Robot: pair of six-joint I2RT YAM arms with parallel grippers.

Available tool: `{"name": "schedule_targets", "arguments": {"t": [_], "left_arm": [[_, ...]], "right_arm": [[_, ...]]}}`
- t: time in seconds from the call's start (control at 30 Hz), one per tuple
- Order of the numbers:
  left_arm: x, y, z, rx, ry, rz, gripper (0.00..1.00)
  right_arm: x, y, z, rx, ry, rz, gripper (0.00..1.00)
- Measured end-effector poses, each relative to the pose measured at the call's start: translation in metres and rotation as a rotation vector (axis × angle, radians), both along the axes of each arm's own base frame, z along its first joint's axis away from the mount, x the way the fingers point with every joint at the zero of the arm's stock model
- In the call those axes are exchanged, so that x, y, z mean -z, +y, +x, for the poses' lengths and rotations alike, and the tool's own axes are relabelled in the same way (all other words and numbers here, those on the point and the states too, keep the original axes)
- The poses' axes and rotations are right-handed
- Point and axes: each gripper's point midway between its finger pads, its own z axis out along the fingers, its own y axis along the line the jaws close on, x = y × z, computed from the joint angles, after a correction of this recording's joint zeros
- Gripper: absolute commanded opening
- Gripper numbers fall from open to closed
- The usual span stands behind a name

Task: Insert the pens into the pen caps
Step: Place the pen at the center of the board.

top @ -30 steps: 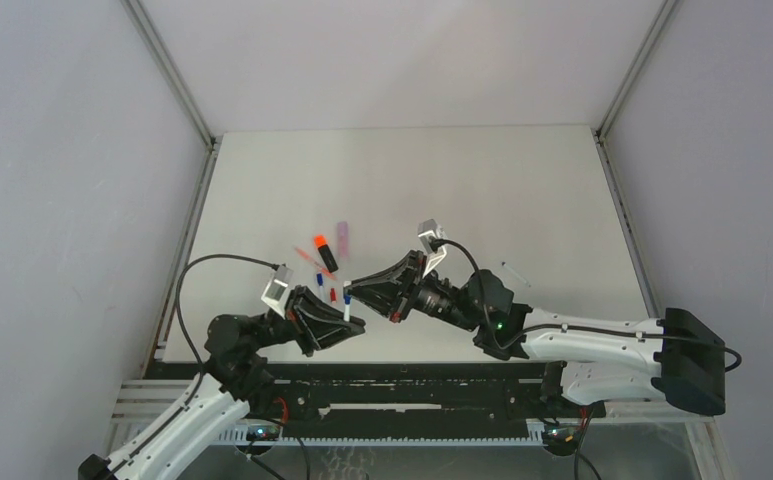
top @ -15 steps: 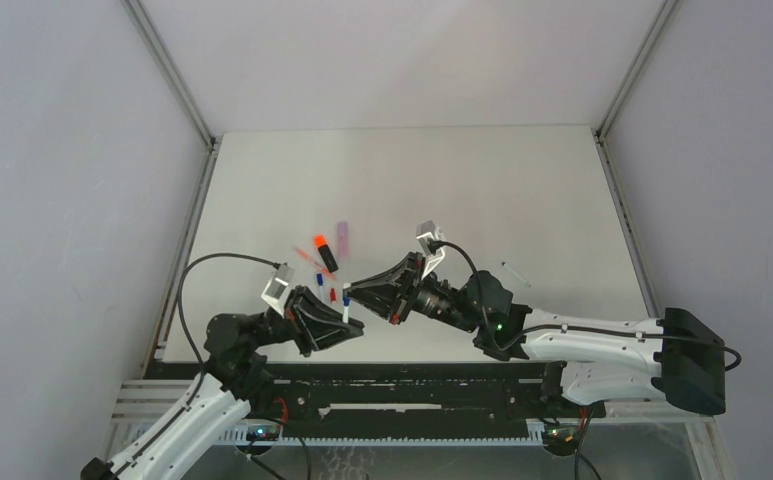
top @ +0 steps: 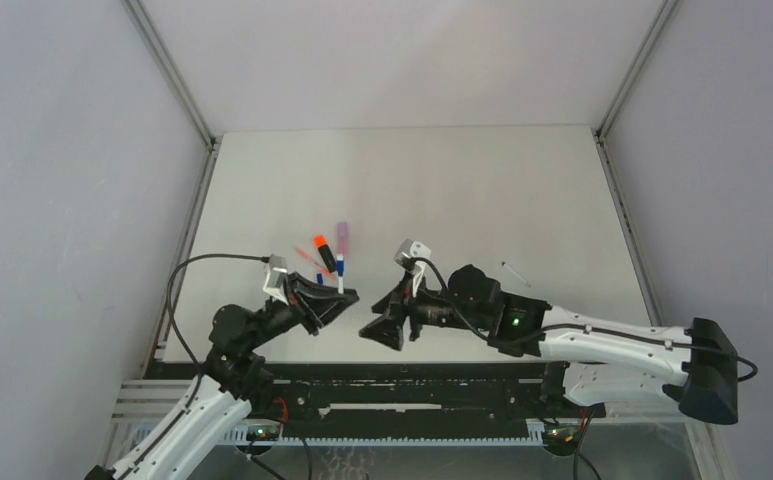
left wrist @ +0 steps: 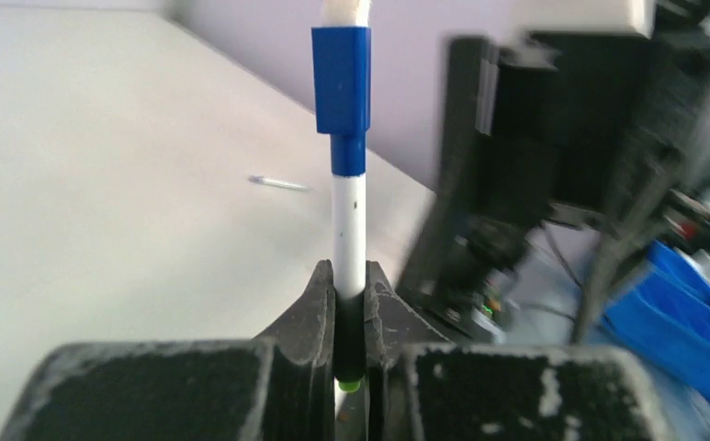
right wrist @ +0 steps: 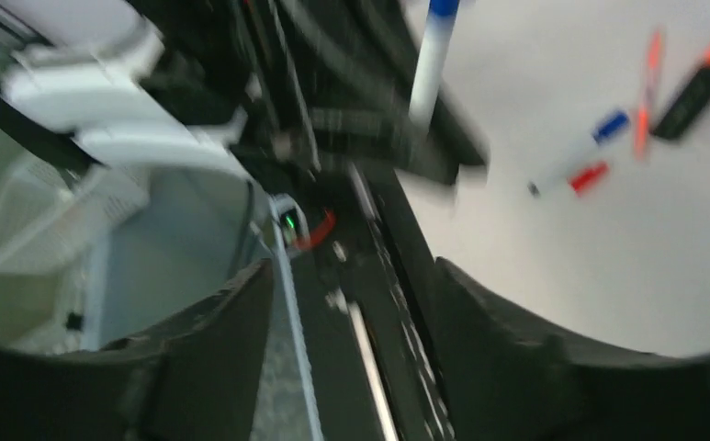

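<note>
I'm watching the left gripper (left wrist: 349, 287) clamping the black end of the white pen (left wrist: 349, 220), which is sticking straight out from between its fingers with the blue cap (left wrist: 341, 78) sitting near its far end. The right gripper (right wrist: 353, 276) is hanging near it, jaws spread wide and holding nothing. The black orange-tipped highlighter (top: 326, 254) and lilac highlighter (top: 343, 235) are lying on the table (top: 462, 190) just beyond the left gripper
</note>
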Motion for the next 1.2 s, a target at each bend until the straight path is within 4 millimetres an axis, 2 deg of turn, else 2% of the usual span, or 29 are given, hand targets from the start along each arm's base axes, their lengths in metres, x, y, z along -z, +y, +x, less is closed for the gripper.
{"name": "schedule_targets", "arguments": {"t": [0.07,0.1,0.17,0.23,0.3,0.4,0.53,0.67,0.73,0.83,0.97,1.2], "left_arm": [[0.01,0.008,0.021,-0.128,0.043,0.017,0.0],[0.017,0.015,0.033,-0.203,0.078,0.031,0.0],[0.041,0.03,0.052,-0.342,0.167,0.083,0.0],[0.077,0.05,0.069,-0.502,0.297,0.171,0.0],[0.112,0.069,0.076,-0.62,0.407,0.265,0.0],[0.154,0.09,0.076,-0.727,0.539,0.39,0.0],[0.19,0.113,0.073,-0.827,0.673,0.501,0.0],[0.204,0.122,0.071,-0.867,0.738,0.537,0.03],[0.208,0.124,0.071,-0.873,0.759,0.543,0.18],[0.211,0.124,0.07,-0.876,0.775,0.548,0.34],[0.212,0.124,0.071,-0.877,0.78,0.546,0.51],[0.196,0.125,0.079,-0.885,0.707,0.506,0.72]], "right_arm": [[0.018,-0.019,0.0,-0.005,0.017,-0.095,0.7],[0.02,-0.028,0.001,0.002,0.017,-0.118,0.7],[0.017,-0.049,0.01,0.041,0.005,-0.137,0.71],[0.013,-0.065,0.019,0.09,-0.005,-0.143,0.7],[0.015,-0.075,0.027,0.136,-0.007,-0.162,0.7],[0.03,-0.085,0.037,0.193,0.015,-0.227,0.7],[0.055,-0.099,0.052,0.276,0.056,-0.324,0.7],[0.074,-0.116,0.066,0.359,0.096,-0.374,0.69],[0.083,-0.123,0.069,0.386,0.113,-0.392,0.69],[0.093,-0.133,0.072,0.415,0.14,-0.407,0.69],[0.096,-0.141,0.076,0.446,0.156,-0.41,0.69],[0.098,-0.153,0.085,0.509,0.154,-0.428,0.69]]}}
